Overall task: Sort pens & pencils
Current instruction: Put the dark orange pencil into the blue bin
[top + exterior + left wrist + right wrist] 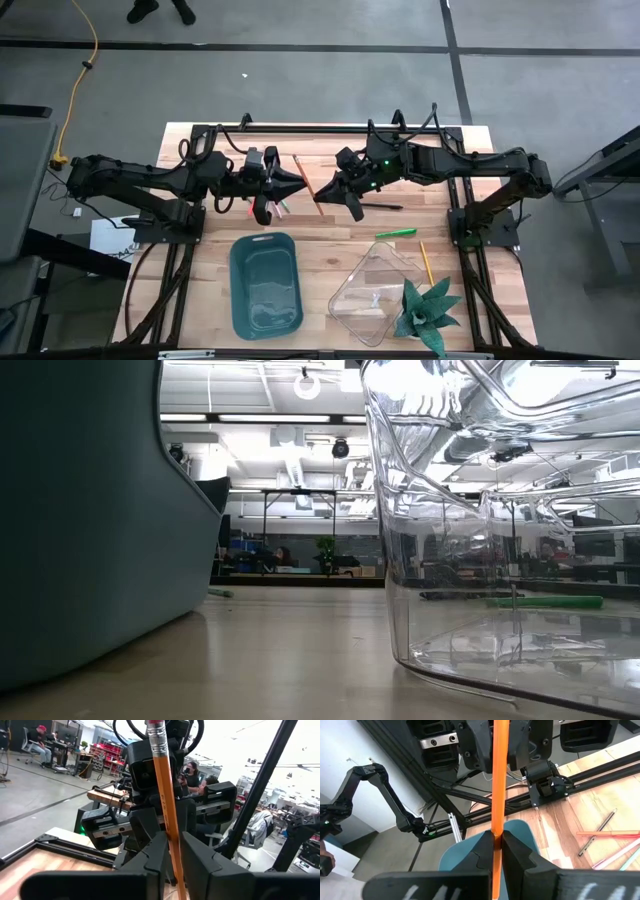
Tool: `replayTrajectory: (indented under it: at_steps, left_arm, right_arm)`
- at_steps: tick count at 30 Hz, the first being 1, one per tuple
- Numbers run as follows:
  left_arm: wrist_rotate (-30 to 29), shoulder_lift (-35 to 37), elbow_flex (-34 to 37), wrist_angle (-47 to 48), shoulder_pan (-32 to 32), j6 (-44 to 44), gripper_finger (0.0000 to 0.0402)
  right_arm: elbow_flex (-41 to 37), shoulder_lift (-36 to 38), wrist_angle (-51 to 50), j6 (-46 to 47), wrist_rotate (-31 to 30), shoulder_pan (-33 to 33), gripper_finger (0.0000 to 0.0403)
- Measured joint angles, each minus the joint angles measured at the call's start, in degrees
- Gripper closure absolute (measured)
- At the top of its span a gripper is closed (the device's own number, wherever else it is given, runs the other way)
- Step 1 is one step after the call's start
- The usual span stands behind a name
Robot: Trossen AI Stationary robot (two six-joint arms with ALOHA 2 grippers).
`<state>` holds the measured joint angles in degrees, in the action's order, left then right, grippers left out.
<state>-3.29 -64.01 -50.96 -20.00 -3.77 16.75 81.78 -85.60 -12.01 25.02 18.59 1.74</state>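
Note:
An orange pencil with a pink eraser end is held by my right gripper above the middle of the table. My left gripper and my right gripper face each other, only the right one shut on it. A green pen, a black pen and a yellow pencil lie flat on the table on the right. More thin sticks, red, green and pink, lie under my left gripper. The low view shows no gripper, only the green pen through the clear container. My left gripper has the orange pencil's shaft between its two slightly open fingers, lying across it, coming level from the table's left. The eraser end stands above the fingers. My right gripper pinches the same pencil's shaft between its two fingers, across it, from the table's right. The pencil runs on past the fingers.
A teal bin sits near the front edge, left of centre. A clear container and a green spiky plant toy sit to its right. Loose pens and pencils lie on the wood. People sit in the room beyond.

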Motion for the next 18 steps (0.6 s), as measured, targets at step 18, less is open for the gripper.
replayTrajectory:
  at_steps: [18]
  left_arm:
    - [0.04,0.00,0.00,-0.12,0.00,0.04,0.0333]
  right_arm:
    - [0.00,-1.95,2.30,0.00,2.47,0.13,0.0400]
